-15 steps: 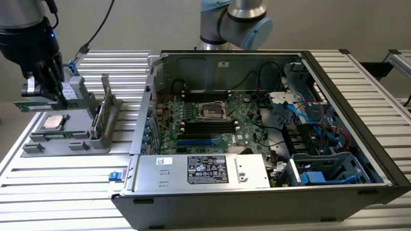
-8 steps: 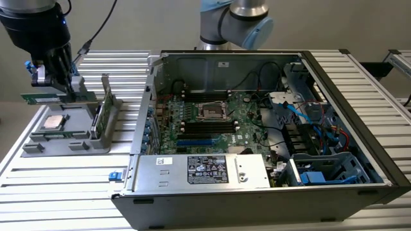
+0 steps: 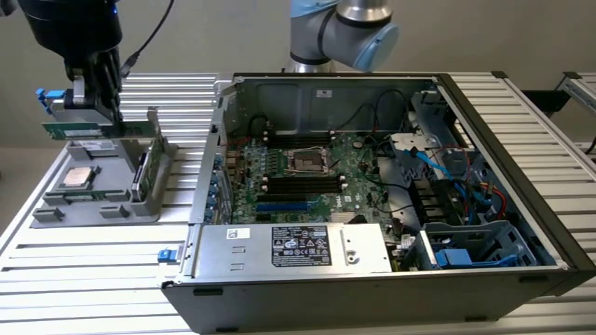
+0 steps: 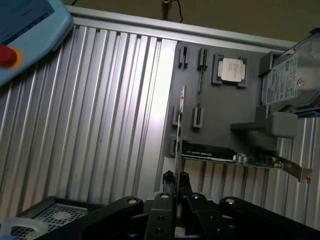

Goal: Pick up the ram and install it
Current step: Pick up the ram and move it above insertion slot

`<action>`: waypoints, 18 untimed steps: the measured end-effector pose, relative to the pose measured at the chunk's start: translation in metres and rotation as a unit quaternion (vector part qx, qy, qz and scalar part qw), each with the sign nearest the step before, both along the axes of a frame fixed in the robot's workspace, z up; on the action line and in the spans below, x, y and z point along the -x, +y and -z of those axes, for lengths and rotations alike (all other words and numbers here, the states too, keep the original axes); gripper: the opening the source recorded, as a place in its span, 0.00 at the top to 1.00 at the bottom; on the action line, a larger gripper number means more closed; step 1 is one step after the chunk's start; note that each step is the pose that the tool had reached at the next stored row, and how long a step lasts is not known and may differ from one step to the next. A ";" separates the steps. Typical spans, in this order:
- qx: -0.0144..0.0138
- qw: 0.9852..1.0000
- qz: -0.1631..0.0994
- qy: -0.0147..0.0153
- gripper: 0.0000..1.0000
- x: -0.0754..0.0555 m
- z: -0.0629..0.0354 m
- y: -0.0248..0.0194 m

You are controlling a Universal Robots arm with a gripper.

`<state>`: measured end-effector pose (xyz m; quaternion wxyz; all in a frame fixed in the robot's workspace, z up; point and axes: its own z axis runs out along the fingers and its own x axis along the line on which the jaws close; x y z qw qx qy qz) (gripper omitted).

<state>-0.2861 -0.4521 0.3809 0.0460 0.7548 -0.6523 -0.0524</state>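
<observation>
The hand (image 3: 107, 115) is clamped on the top edge of the ram (image 3: 75, 130), which hangs level above the grey holder (image 3: 93, 202) on the bench (image 3: 84, 279). Done well, I judge, this carry wants a firm, level grip that clears the upright card (image 3: 147, 164) and the open case's wall (image 3: 212, 160). Beyond, the power supply's label (image 3: 300, 246) bears print too small to read, and the processor (image 3: 77, 178) shows no legible marking.

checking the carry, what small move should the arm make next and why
Probably a short lift straight up: the gripper is shut on the ram, which hangs just above the grey tray, and the open case stands to the exterior view's right.
</observation>
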 end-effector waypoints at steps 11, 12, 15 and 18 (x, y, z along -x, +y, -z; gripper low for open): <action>0.000 1.000 0.000 0.011 0.86 -0.043 -0.0226 -0.0032; 0.000 1.000 0.000 0.011 0.86 -0.047 -0.0242 -0.0032; 0.000 1.000 -0.002 0.012 0.86 -0.058 -0.0266 -0.0033; 0.000 1.000 -0.003 0.013 0.86 -0.070 -0.0276 -0.0033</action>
